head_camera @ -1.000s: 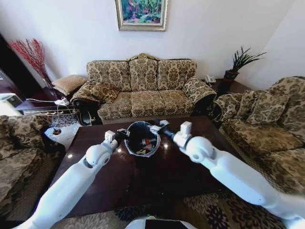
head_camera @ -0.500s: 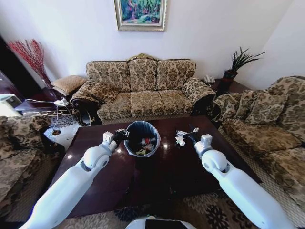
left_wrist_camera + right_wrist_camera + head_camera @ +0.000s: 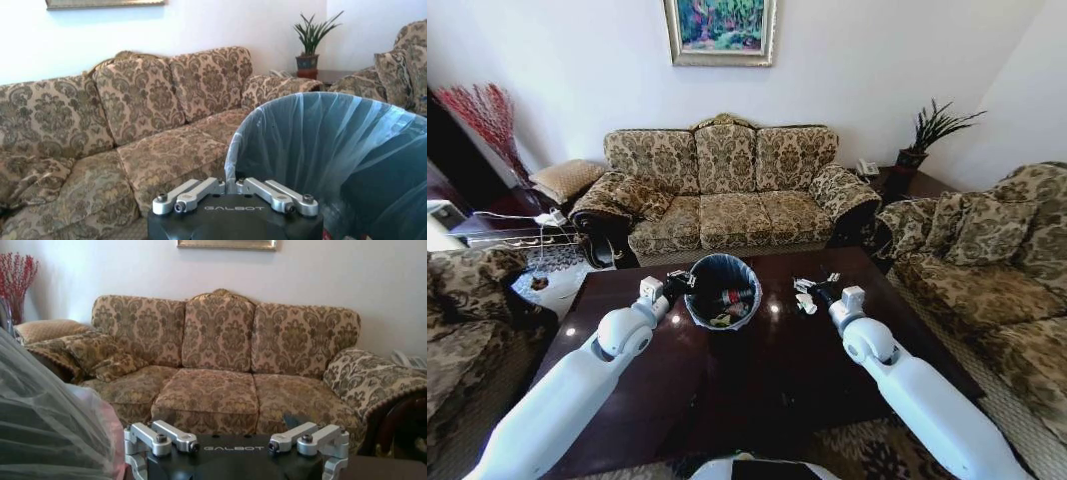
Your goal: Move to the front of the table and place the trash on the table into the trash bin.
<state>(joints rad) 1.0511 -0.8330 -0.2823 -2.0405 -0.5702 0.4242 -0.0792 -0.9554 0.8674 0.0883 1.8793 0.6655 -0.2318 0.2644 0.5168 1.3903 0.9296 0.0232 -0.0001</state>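
Head view: the worktop [image 3: 757,380] is filling the middle of the scene, with sofas standing past its far and side edges.
Trash bin: the trash bin [image 3: 723,291] is held by its rim in the left tool over the worktop near the far edge, a little toward the left side, its bag [image 3: 333,160] draped over the rim.
Trash: the bottle with a red label [image 3: 735,298] and other litter are lying inside the bin; what each of the smaller pieces is I cannot tell.
Left tool: the left tool [image 3: 677,282] is sitting at the bin's left rim; in the left wrist view its fingers [image 3: 235,150] are drawn narrow around the bin's edge and bag.
Right tool: the right tool [image 3: 809,292] is hovering over the worktop to the right of the bin, apart from it; in the right wrist view [image 3: 237,460] its linkages are spread wide, holding nothing that I can make out.
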